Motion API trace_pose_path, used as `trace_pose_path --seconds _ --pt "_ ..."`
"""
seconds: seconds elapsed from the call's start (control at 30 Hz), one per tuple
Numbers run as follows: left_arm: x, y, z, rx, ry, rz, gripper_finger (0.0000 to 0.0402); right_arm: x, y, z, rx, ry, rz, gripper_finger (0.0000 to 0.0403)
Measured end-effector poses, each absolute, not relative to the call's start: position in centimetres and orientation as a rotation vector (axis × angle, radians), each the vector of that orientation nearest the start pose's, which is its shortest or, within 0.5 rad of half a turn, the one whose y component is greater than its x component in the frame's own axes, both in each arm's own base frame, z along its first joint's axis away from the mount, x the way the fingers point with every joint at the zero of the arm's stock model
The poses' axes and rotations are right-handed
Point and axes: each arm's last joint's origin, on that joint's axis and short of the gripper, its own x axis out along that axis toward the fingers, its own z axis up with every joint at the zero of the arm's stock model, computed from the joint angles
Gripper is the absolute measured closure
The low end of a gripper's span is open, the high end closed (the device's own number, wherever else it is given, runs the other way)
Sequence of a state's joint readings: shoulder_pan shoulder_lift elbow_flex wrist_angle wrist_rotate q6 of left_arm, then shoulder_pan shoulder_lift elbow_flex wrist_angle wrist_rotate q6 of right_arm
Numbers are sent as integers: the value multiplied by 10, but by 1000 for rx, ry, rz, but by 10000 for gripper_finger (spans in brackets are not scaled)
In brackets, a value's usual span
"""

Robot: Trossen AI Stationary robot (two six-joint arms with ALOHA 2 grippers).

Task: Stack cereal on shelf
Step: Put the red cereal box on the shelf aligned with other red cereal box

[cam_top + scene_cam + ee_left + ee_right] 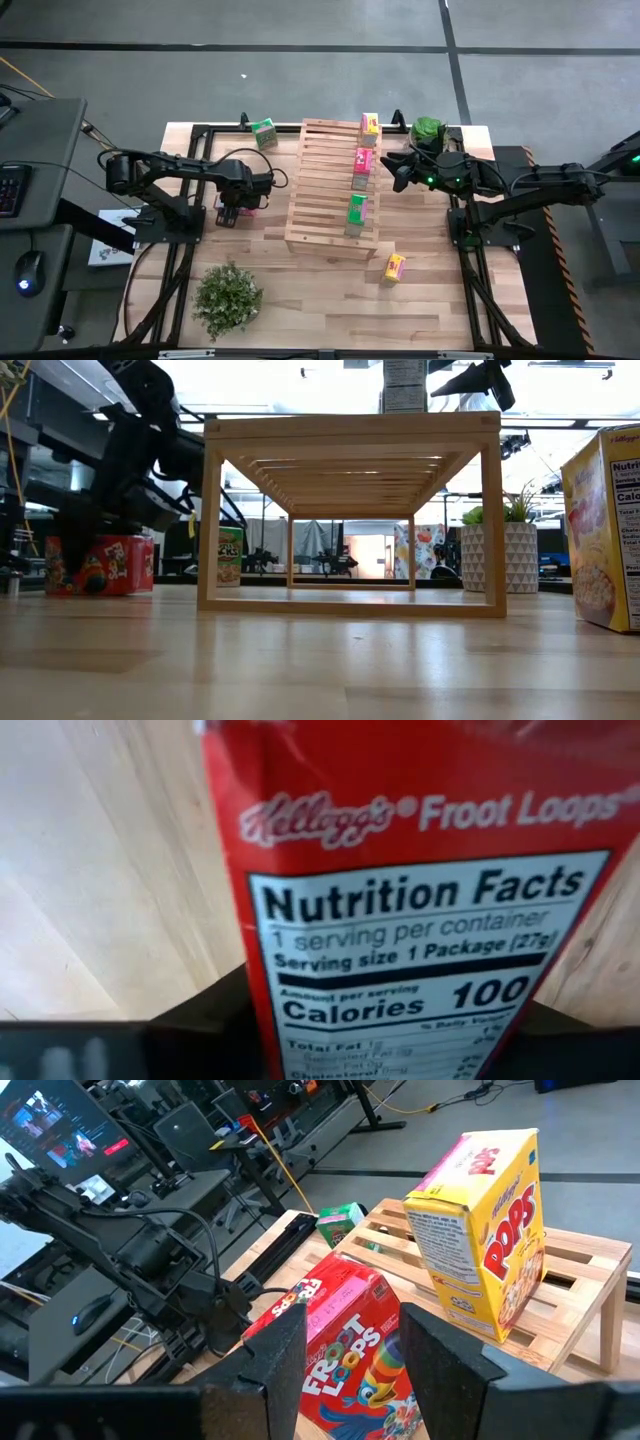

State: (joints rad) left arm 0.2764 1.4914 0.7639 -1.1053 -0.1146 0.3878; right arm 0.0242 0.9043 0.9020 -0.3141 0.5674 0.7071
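The shelf [332,188] stands mid-table. On its top stand a yellow box [370,125], a pink-red box [363,162] and a green box [356,210]. A green box [264,132] and a yellow box [395,267] stand on the table. Left of the shelf, my left gripper [232,208] points steeply down, shut on a red Froot Loops box [400,870] that lies on the table [100,565]. My right gripper [350,1340] hovers open just right of the pink-red box [340,1330], which is wider than the gap between the fingers and lies beyond their tips. My left gripper pinches the red box between its two fingers, which stand against the two faces flanking the nutrition panel [262,1010]. The fingers come from above, slanting steeply down. The box rests on the table on a long side [100,588].
A leafy plant [228,297] sits at the near left and another plant in a white pot [428,130] at the far right corner. Bare tabletop lies in front of the shelf. Black frame rails run along both table sides.
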Motion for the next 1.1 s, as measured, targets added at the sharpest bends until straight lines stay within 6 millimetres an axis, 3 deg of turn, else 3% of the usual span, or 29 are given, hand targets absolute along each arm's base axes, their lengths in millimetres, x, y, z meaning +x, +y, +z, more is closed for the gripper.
trace_pose_path --seconds 0.17,0.3,0.43,0.53,0.7,0.87,1.0,1.1 --pt "190 57 158 121 1854 -84 247 190 -11 342 591 103 -621 249" --pt "194 59 171 119 1867 -88 256 190 -11 342 591 103 -620 249" --pt "199 66 200 122 1889 -62 238 190 -11 342 591 103 -621 249" --pt "199 76 232 68 1812 46 229 190 -11 343 595 91 -617 249" --pt "184 88 303 -78 1442 284 232 192 -10 351 582 27 -569 249" --pt "157 84 365 -190 880 475 241 194 -10 364 537 -78 -523 249" --pt "149 72 395 -280 468 486 242 195 -10 372 480 -138 -504 249" --pt "158 63 404 -277 357 454 243 195 -10 372 445 -137 -504 249"
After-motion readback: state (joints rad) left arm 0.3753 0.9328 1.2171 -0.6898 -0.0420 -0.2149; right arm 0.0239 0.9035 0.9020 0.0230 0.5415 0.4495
